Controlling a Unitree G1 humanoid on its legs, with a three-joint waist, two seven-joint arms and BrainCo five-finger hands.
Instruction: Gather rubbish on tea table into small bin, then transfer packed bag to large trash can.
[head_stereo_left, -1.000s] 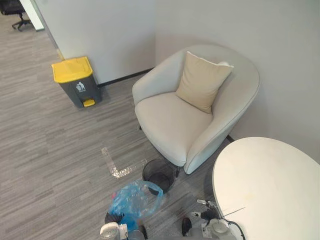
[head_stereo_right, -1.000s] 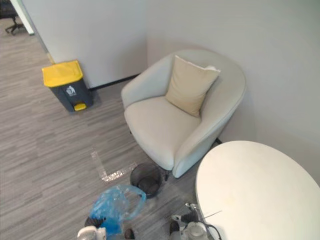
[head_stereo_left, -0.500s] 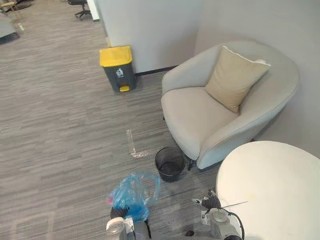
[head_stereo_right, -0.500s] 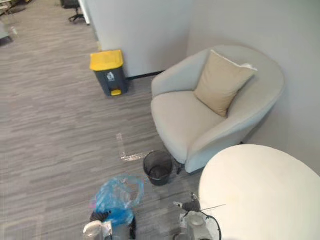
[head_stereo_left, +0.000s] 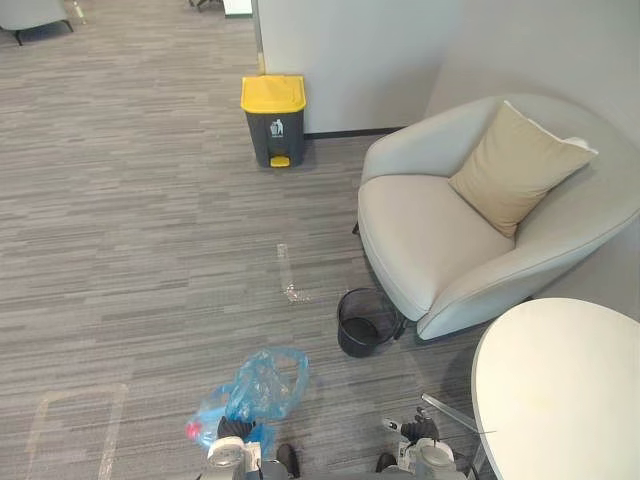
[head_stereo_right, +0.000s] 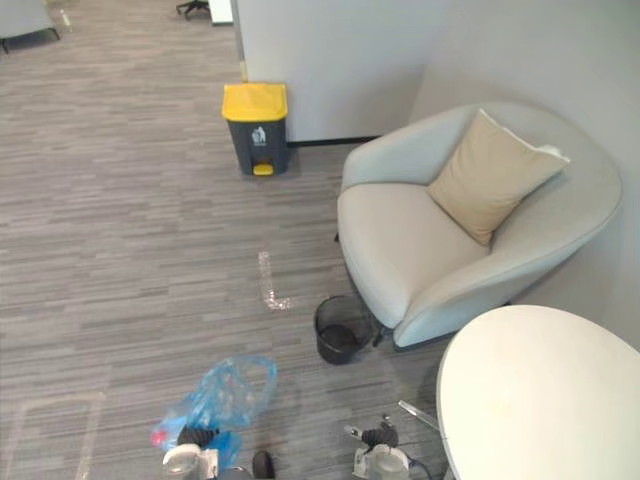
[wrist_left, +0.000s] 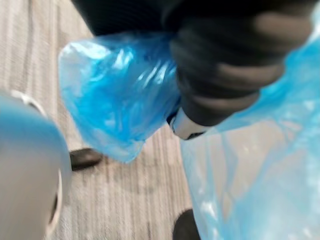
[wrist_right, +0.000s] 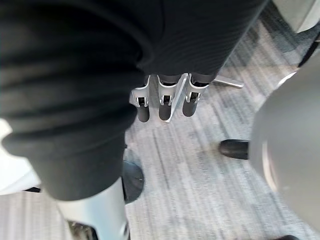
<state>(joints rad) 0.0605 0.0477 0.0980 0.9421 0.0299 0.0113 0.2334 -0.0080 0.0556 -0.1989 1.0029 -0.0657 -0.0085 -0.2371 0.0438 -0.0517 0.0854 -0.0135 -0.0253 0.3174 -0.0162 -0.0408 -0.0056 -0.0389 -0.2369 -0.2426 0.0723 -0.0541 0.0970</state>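
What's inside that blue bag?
Through the thin plastic of the blue bag, a small red thing shows at the end nearest the robot. The rest of the bag is crumpled and bunched up, so anything else packed inside is covered and cannot be made out.

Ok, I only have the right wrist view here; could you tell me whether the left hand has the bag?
Observer: Yes, the left hand is closed on the blue bag.
Operator: Thanks, where is the large trash can?
Observer: The yellow-lidded trash can stands against the wall, ahead across the floor.
Operator: And the small bin?
Observer: The small black bin sits on the floor beside the armchair.
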